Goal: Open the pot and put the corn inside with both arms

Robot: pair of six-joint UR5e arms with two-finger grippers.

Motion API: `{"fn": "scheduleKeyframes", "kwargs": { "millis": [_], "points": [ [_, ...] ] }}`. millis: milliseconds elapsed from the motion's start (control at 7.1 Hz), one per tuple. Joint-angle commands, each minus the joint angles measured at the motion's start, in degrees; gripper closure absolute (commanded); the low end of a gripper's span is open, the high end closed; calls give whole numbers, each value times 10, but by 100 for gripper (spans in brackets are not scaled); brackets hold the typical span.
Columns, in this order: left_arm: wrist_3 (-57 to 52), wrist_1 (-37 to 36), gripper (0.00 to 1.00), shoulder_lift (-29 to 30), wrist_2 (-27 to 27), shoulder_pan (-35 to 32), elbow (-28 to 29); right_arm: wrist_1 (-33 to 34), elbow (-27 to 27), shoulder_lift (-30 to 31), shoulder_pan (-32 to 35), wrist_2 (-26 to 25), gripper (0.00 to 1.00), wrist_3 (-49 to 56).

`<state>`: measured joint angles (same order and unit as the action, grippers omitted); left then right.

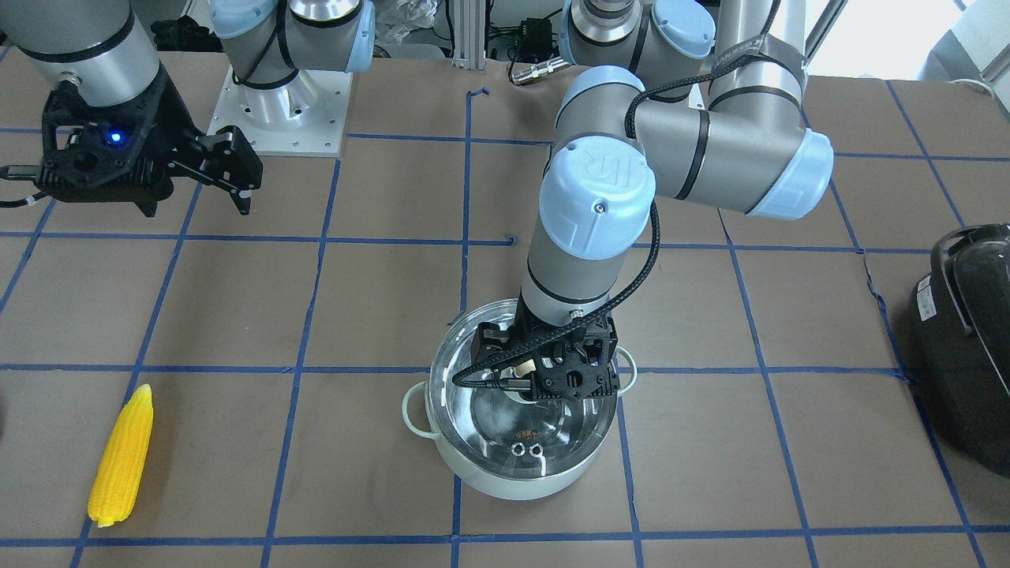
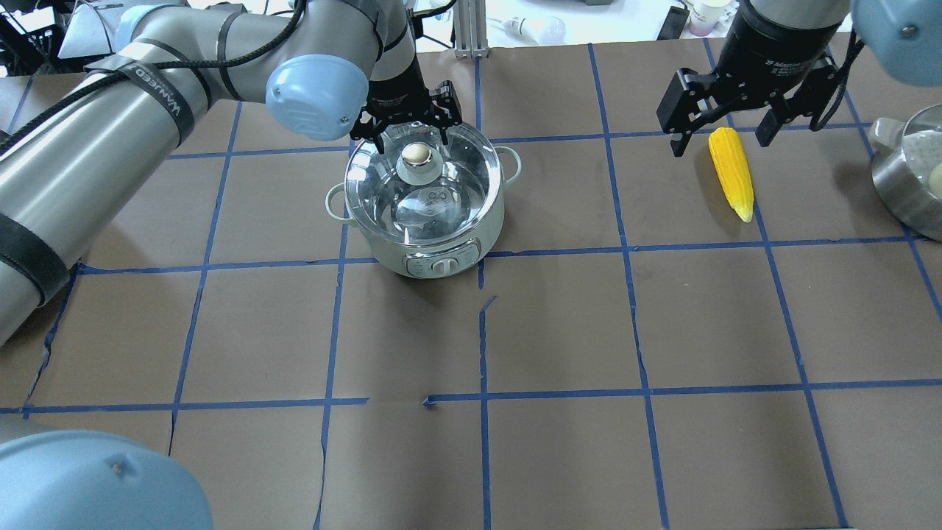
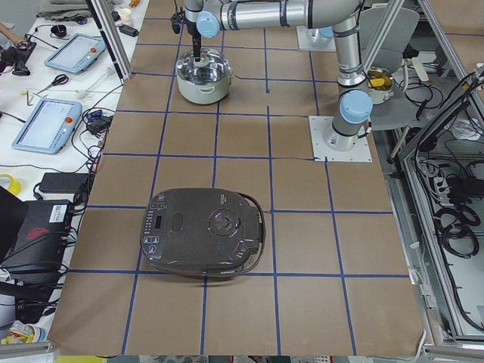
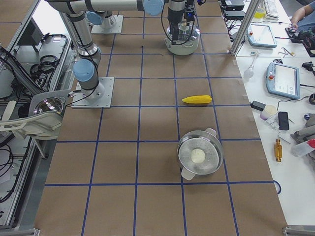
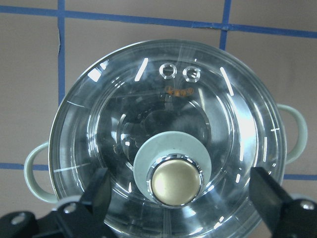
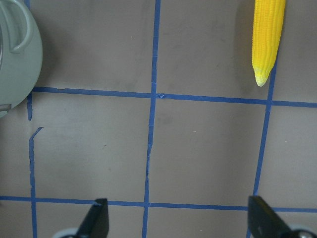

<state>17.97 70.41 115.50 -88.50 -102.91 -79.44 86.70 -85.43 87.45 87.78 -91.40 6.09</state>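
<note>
Brown taped bench (image 2: 559,324), pot (image 2: 478,246) closed, nothing of the task done.
Glass lid (image 5: 99,114) seated on pot; left jaws spread wide either side of knob (image 5: 176,182), not gripping. Corn (image 2: 731,171) flat on bench, well apart from pot; right jaws also apart, empty, hanging above bench near corn. Left to do, as judged: pinch knob, lift lid clear, grasp corn, carry over, drop inside.

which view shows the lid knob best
Left wrist-mounted view: the knob sits large and clear inside the open left tool. Overhead shows it small; front-facing mostly hides it behind the tool; side views barely resolve it; right wrist misses it.
</note>
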Motion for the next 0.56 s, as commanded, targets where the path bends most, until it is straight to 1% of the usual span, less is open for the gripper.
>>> {"fn": "scheduleKeyframes", "kwargs": {
  "millis": [0,141,282,423],
  "points": [
    [3,-12,3,2,0,0,-14,-1,0,2,1,3,0,-4],
    [3,-11,12,3,1,0,-14,-3,0,2,1,3,0,-7],
    [3,-11,29,3,2,0,-17,-1,0,0,-1,3,0,-40],
    [6,-11,51,3,6,0,-19,1,-1,-1,-11,1,0,-62]
  ]
}}
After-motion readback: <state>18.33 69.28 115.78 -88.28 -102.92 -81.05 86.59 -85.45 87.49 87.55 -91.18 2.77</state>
